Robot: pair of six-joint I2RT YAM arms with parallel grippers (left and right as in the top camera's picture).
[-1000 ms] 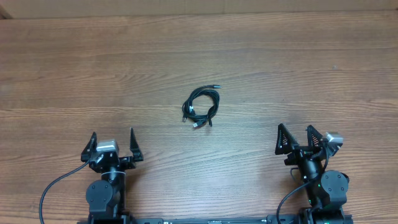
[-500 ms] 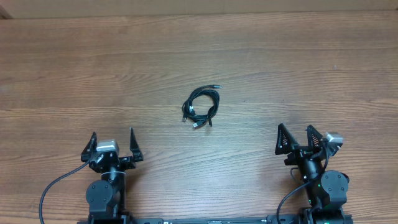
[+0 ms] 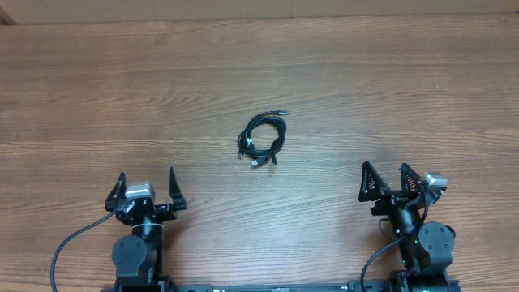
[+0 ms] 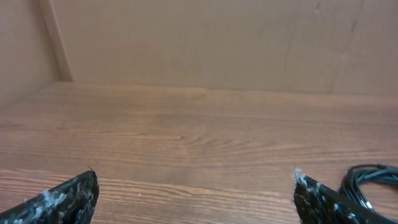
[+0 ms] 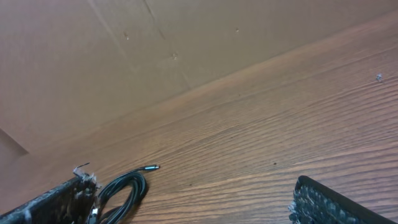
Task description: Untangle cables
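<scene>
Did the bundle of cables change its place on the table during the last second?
No. The cables lie coiled at the same spot against the wood grain of the table, no nearer to its far edge.

The overhead camera looks straight down on the table [image 3: 259, 65] from well above, with both arms at its 6 o'clock edge. The left wrist camera sits low on the left gripper [image 3: 146, 173] near 7 o'clock, close to the wood, facing 12 o'clock toward the brown back wall [image 4: 199, 43]. The right wrist camera, on the right gripper [image 3: 383, 165] near 5 o'clock, faces roughly 12 o'clock too, rolled sideways. All three views share the cables [image 3: 263, 139].
</scene>
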